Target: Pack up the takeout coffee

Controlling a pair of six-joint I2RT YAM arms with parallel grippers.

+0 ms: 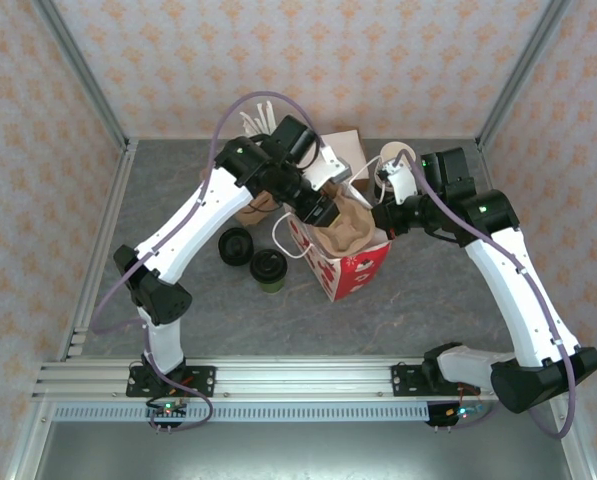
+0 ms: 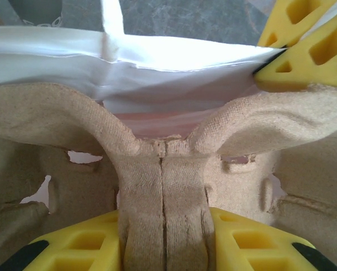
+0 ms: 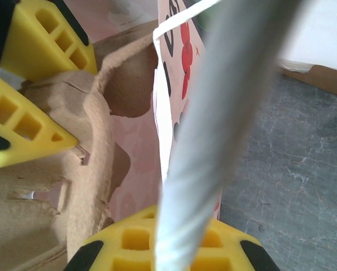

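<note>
Two grips were active. Left gripper (image 2: pixel 163 237) was clamped on the centre ridge of the pulp cup carrier (image 2: pixel 72 118), with one yellow finger (image 2: pixel 83 248) on each side of the ridge. The carrier sat in the mouth of the red-and-white paper bag (image 1: pixel 356 270), its upper part above the rim.

Right gripper (image 1: pixel 381 216) was directly across the carrier from the left one. It was closed on the bag's white handle (image 3: pixel 213 113), and the strip ran up from between its fingers.

Takeout coffee (image 1: pixel 269 268) was outside the bag, on the left gripper's side away from the right gripper and near the left forearm. It stood upright on the grey table (image 1: pixel 178 320) with its black lid on and green wall showing below. The bag's other handle (image 1: pixel 283 235) hung loose between the coffee and the bag. A second round black lid (image 1: pixel 236 245) sat just beside the coffee, farther from both grippers. Couldn't tell what was under it.
</note>
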